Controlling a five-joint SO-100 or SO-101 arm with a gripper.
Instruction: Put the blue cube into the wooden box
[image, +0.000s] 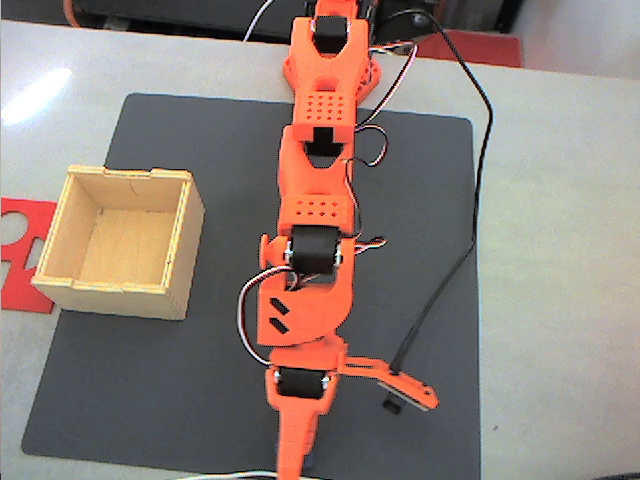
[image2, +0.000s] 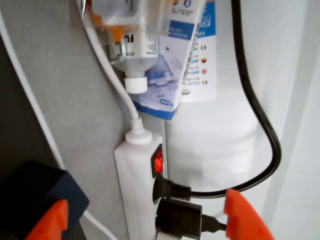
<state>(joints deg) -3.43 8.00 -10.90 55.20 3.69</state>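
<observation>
The wooden box (image: 184, 250) stands open-topped on the left of the dark mat, with nothing inside it. My orange arm reaches down the mat's middle, and the gripper (image: 355, 435) is at the bottom edge of the fixed view with its jaws spread wide. In the wrist view the blue cube (image2: 37, 197) sits at the lower left, right behind the left fingertip (image2: 47, 222). The right fingertip (image2: 247, 217) is far off to the right, so the gripper (image2: 147, 220) is open and the cube is not clamped. In the fixed view the cube is hidden.
A dark mat (image: 120, 380) covers the table. A flat red cut-out sheet (image: 20, 250) lies left of the box. A black cable (image: 480, 200) runs along the right. Past the table the wrist view has a white power strip (image2: 137, 170), cables and a bottle (image2: 137, 55).
</observation>
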